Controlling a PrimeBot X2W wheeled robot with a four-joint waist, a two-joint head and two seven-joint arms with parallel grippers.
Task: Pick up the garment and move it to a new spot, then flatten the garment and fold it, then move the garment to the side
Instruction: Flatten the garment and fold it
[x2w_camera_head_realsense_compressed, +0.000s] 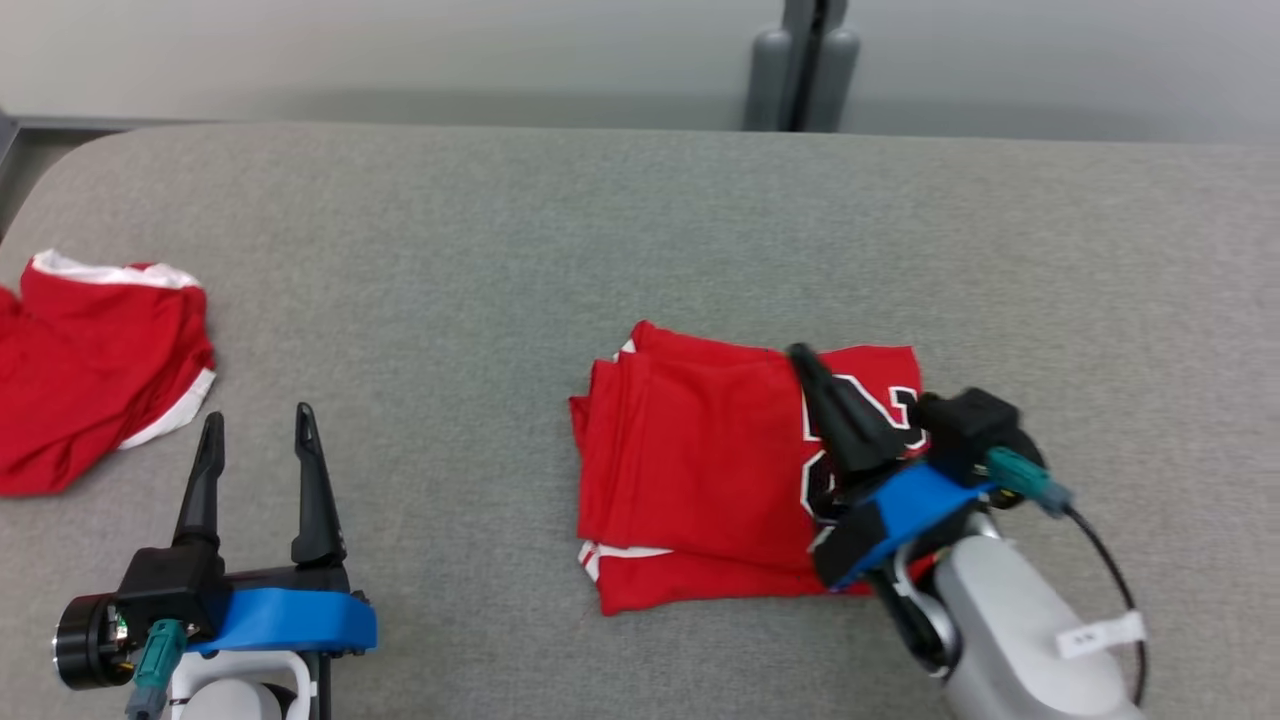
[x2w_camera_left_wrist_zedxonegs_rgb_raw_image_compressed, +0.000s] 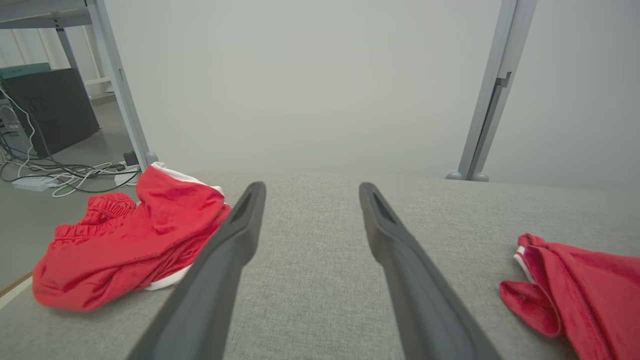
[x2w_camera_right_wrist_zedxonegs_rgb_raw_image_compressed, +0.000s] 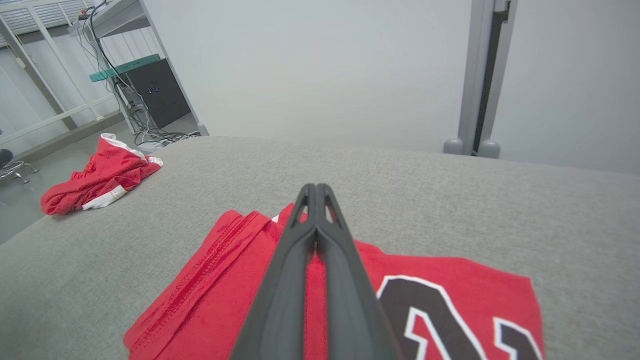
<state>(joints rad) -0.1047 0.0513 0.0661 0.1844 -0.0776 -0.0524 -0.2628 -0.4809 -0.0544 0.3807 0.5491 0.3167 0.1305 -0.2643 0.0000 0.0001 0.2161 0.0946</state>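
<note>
Red jersey, folded, lies mid-worktop, nearer front edge. Probably soft, light; layers may slide. Better pinch right edge through all layers. Right jaws closed over it, holding nothing; left jaws open, empty.

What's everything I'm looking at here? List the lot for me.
folded jersey: one, red with black-and-white number, middle of the table
crumpled garment: one, red with white trim, table's left edge
table: one, grey fabric top, under both garments
post: one, grey, behind the table's far edge
cabinet: one, dark, floor beyond the table's left
cables: several, black and white, floor beside the cabinet
left fingers: two, dark, apart, over bare table
right fingers: two, dark, closed together, over the folded jersey
</note>
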